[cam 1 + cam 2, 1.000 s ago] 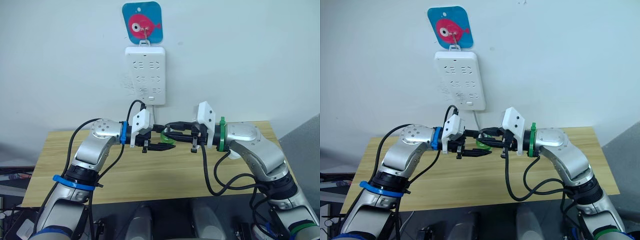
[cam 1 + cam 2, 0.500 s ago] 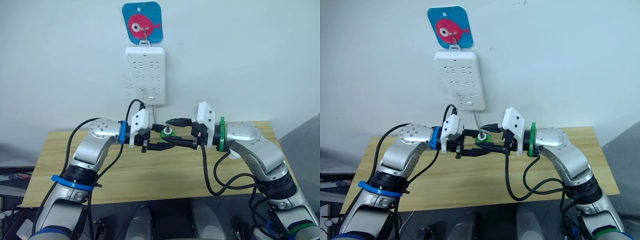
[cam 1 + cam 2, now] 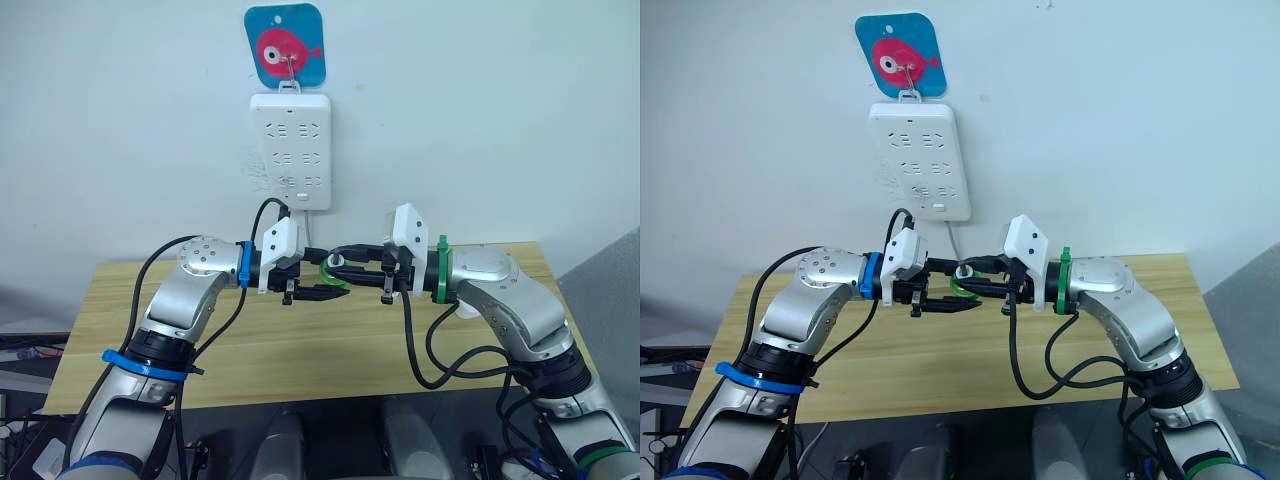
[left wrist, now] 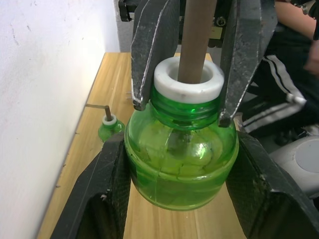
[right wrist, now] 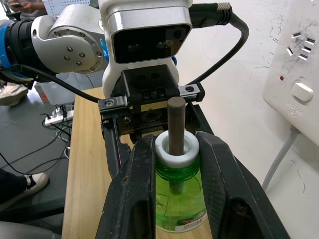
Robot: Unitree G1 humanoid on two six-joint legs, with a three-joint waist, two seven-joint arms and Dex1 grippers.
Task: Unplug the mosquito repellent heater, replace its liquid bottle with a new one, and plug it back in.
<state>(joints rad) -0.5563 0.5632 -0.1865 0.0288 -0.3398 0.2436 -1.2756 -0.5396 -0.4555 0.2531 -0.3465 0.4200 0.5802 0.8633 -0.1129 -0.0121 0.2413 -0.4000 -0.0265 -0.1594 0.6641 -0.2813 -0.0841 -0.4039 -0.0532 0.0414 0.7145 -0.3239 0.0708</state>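
Note:
A translucent green bottle (image 4: 179,159) with a white collar and a bare brown wick hangs in the air above the wooden table (image 3: 300,350). My left gripper (image 3: 343,278) is shut on its round body. From the opposite side, my right gripper (image 3: 338,262) is shut on its neck just under the collar (image 5: 174,149). A second small green bottle (image 4: 109,130) with a thin dark wick stands on the table near the wall. I cannot tell which of the two is the new one. The mosquito repellent heater lies on the table, partly hidden behind my right arm.
A white power strip (image 3: 291,150) hangs on the wall behind my grippers with nothing plugged into it, under a blue fish hook plate (image 3: 286,45). A seated person's legs (image 4: 289,74) show beyond the table's end.
Half a second ago my right gripper stood open around the bottle's neck; its fingers have now closed on it, as they were a second ago. The left gripper and bottle stayed put.

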